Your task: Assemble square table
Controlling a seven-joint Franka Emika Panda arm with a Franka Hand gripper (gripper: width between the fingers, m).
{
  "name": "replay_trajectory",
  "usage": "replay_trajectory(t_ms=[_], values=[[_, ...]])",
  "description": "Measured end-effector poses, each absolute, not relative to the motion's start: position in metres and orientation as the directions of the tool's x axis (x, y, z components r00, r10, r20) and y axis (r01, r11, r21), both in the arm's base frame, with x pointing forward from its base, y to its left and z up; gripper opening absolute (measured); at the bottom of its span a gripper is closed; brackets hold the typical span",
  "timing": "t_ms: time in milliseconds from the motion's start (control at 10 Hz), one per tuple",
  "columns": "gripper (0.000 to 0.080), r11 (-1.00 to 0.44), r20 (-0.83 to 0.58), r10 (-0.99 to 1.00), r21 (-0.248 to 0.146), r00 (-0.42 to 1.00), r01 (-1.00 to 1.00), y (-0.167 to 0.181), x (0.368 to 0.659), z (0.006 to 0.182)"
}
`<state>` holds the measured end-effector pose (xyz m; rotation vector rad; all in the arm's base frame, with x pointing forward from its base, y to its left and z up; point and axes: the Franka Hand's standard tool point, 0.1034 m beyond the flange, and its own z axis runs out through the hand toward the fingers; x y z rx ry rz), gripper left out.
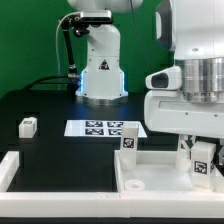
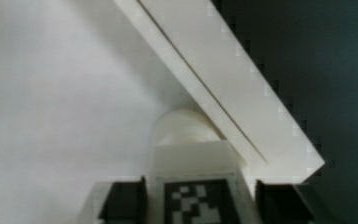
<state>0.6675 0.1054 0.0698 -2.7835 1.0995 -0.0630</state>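
The white square table top [image 1: 150, 178] lies at the front on the exterior view's right, its raised rim up. One tagged white leg [image 1: 128, 140] stands at its far left corner. My gripper [image 1: 201, 166] is shut on another tagged leg [image 1: 202, 155] and holds it upright over the top's right side. In the wrist view this leg [image 2: 192, 150] sits between my dark fingers [image 2: 128, 205], its rounded end against the top's floor [image 2: 69, 100] close beside the rim [image 2: 220, 80]. A third leg [image 1: 28, 125] lies loose on the black table at the left. A fourth leg stands just left of the held one, partly behind my gripper.
The marker board [image 1: 100, 128] lies flat behind the table top. A long white rail [image 1: 15, 172] runs along the front left. The robot's base [image 1: 100, 70] stands at the back with cables beside it.
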Motion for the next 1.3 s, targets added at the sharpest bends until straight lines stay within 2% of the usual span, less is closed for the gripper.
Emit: replay_trajectory(t_ms=[200,400,500,600,700,900,1000,1100,1200,1300], values=[[0.0290,-0.522,-0.067,-0.842,-0.154,0.536,-0.839,0.109,0.667,0.070],[0.0288,-0.103,-0.166,-0.978,-0.150,0.128,-0.983,0.115,0.672,0.067],[0.0288,0.006,-0.191,-0.981,-0.142,0.022,-0.990,0.116,0.674,0.067],[0.0288,0.174,-0.219,-0.966,-0.160,-0.137,-0.972,0.118,0.676,0.067],[0.0288,0.209,-0.222,-0.961,-0.188,-0.166,-0.960,0.119,0.675,0.067],[0.0298,0.090,-0.198,-0.979,-0.194,-0.050,-0.977,0.120,0.673,0.067],[0.0467,-0.092,-0.163,-0.979,-0.172,0.120,-0.981,0.123,0.669,0.070],[0.0607,-0.286,-0.125,-0.943,-0.168,0.308,-0.943,0.122,0.670,0.073],[0.0638,-0.502,-0.076,-0.850,-0.181,0.522,-0.845,0.117,0.670,0.072],[0.0638,-0.582,-0.057,-0.798,-0.186,0.600,-0.792,0.116,0.669,0.071]])
